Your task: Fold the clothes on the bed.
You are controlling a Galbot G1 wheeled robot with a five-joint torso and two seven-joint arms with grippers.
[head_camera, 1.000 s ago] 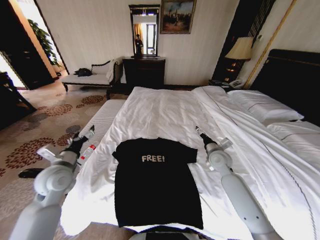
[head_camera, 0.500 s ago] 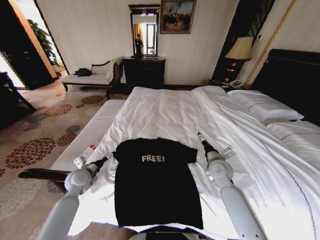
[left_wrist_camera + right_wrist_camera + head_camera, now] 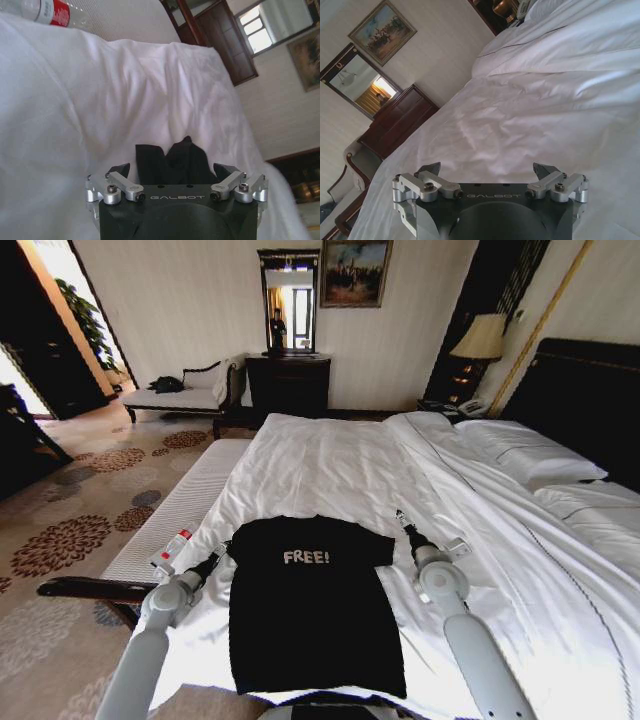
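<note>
With the black T-shirt (image 3: pixel 312 605) flat on the bed (image 3: pixel 330 465)'s near edge, both wide-open, empty claws, left (image 3: pixel 219 554) at its sleeve, right (image 3: pixel 401 517) beside, risk pinching duvet too.

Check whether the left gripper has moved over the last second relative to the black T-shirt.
Yes. The left gripper swung in from off the mattress edge toward the T-shirt, ending at its left sleeve, fingers open.

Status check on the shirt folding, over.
Left hand open at the T-shirt's sleeve. Right hand open, over bare duvet. Shirt flat, unfolded. Bottle beside left arm.
</note>
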